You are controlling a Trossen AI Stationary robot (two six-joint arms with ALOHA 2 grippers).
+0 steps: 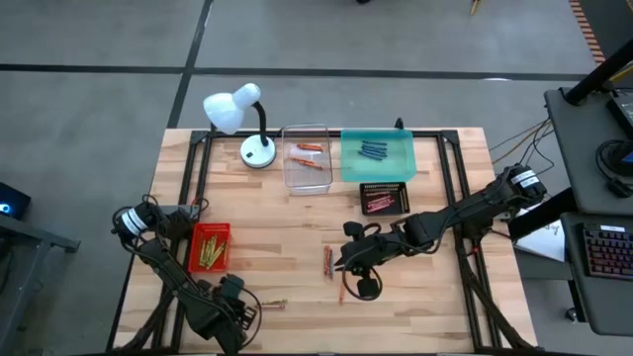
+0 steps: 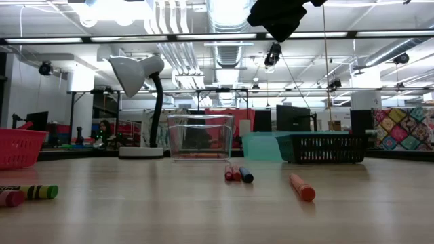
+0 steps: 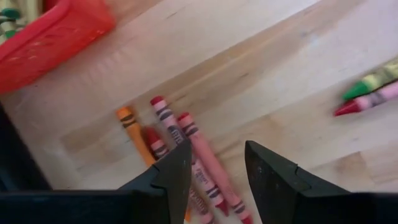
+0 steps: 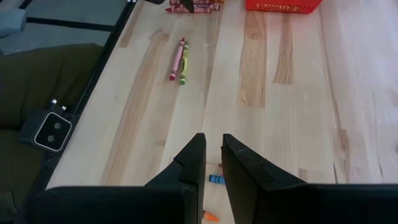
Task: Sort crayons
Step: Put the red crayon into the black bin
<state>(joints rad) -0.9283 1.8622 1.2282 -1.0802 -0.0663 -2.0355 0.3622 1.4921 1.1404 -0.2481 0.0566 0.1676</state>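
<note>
The left hand (image 3: 214,171) is hovering, fingers parted and empty, over red crayons (image 3: 199,155) lying on the desk (image 3: 280,68). It should be straddling one crayon before closing. The right hand (image 4: 213,165), narrowly open, is waiting mid-desk.

The high view looks straight down on the whole table (image 1: 297,237). The low view sits at tabletop level, facing the lamp (image 2: 139,102) and room. The left wrist view looks down close at the wood, the right one slantwise across it from higher up, both sharing the red tray (image 3: 53,40).
</note>
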